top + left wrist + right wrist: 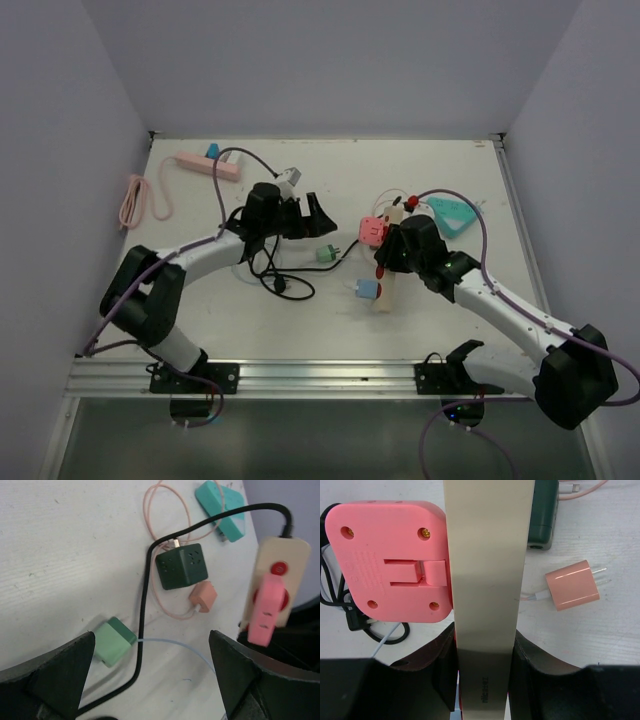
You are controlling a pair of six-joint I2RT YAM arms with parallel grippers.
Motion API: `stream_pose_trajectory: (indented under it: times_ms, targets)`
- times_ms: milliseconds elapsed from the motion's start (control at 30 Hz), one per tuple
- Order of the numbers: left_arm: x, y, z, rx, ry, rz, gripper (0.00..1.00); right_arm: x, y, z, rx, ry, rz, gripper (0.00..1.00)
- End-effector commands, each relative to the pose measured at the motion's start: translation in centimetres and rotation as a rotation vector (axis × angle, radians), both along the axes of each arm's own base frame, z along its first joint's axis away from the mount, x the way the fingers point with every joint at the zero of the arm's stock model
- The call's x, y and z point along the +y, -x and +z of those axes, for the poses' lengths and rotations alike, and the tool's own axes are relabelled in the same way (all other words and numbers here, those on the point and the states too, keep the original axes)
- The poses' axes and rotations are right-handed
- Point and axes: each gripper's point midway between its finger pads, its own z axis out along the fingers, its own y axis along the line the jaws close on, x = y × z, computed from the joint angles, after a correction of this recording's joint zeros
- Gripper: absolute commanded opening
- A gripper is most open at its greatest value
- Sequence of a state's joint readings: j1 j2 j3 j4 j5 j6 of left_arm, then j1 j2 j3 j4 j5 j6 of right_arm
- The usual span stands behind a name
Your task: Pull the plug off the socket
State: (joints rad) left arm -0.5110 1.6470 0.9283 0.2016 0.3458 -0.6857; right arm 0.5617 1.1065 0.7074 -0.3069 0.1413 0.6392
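Note:
A beige power strip [487, 570] is the socket, and a pink plug [390, 562] is plugged into it, sticking out to the left in the right wrist view. My right gripper [482, 680] is shut on the strip's body, a finger on each side, holding it lifted off the table. In the top view the strip [385, 298] and plug [372, 230] sit mid-table by my right gripper [392, 258]. My left gripper [305, 215] is open and empty, just left of the plug. In the left wrist view the plug [267, 612] and strip [280, 555] lie beyond my left gripper [150, 680].
A light green charger [114, 641], a black cable [142, 610], a dark green cube socket [181, 566], a salmon charger [203, 596] and a teal object [222, 507] lie near the grippers. A pink strip [208, 165] and a coiled pink cable [133, 200] sit back left.

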Motion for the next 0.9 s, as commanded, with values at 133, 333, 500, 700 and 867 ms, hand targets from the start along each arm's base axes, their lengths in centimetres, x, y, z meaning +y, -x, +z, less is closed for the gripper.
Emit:
stream_pose_trajectory:
  times_ms: [133, 333, 500, 700, 867]
  targets:
    - [1.5, 6.8, 5.3, -0.149, 0.035, -0.162, 1.00, 2.0, -3.4, 5.9, -0.140, -0.104, -0.017, 0.00]
    - [-0.6, 12.2, 6.2, -0.187, 0.036, -0.290, 1.00, 3.1, -4.3, 7.4, -0.163, -0.160, -0.019, 0.00]
    - [-1.9, 12.9, 6.0, -0.087, 0.098, -0.256, 0.98, 3.4, -5.1, 9.5, -0.217, -0.217, -0.050, 0.00]
    - [-3.2, 11.9, 6.3, -0.062, 0.098, -0.221, 0.97, 4.1, -5.6, 10.8, -0.240, -0.280, -0.057, 0.00]
    - [-5.4, 11.9, 6.3, -0.050, 0.100, -0.257, 0.94, 4.4, -5.5, 10.8, -0.237, -0.324, -0.063, 0.00]
